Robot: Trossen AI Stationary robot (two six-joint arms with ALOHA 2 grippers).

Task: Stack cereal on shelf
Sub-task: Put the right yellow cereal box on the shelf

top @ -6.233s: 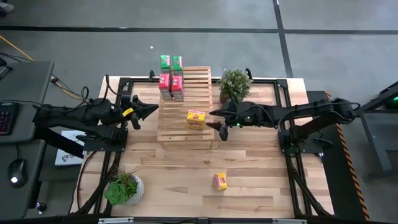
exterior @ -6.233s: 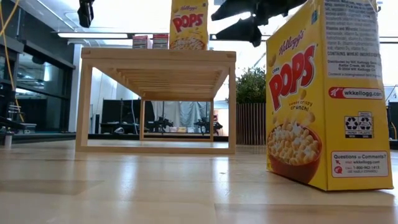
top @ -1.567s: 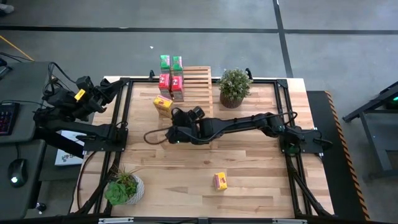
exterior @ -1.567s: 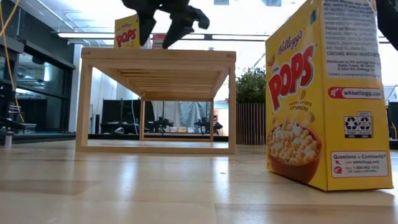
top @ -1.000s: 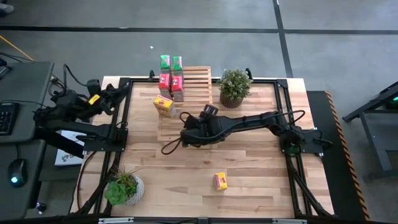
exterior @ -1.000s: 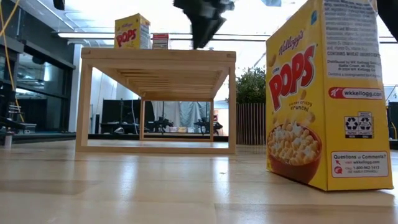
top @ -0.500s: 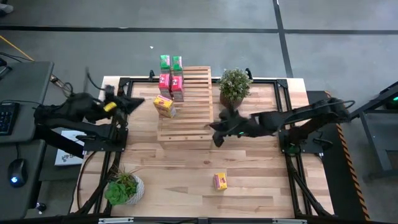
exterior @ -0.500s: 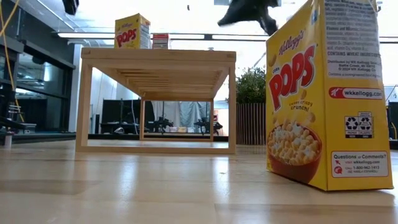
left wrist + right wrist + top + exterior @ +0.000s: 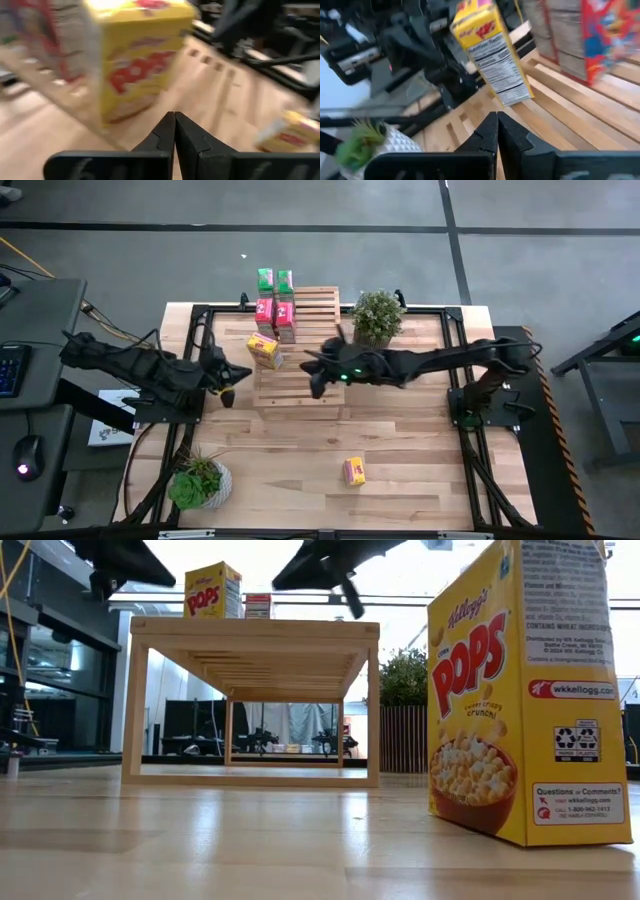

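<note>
The light-wood slatted shelf (image 9: 300, 350) stands at the table's far middle. Two green cereal boxes (image 9: 274, 279) and two red ones (image 9: 275, 317) stand upright on its far left part. A yellow box (image 9: 264, 350) stands tilted at its left edge, also seen in the left wrist view (image 9: 142, 55) and the right wrist view (image 9: 492, 55). Another yellow box (image 9: 354, 471) stands on the table near the front. My left gripper (image 9: 232, 372) is shut, just left of the shelf. My right gripper (image 9: 310, 362) is shut above the shelf's middle, right of the yellow box.
A potted plant (image 9: 377, 318) stands right of the shelf at the far side. A second plant in a white pot (image 9: 200, 480) sits at the near left corner. Bare wood lies between the shelf and the near yellow box.
My left gripper has come from the far left corner toward the table's right and near edge, up to the shelf's left side. My right gripper swung off the shelf toward the table's right edge, then came back left over the shelf. The yellow box on the shelf has moved to the shelf's left edge; the other boxes have stayed put.
</note>
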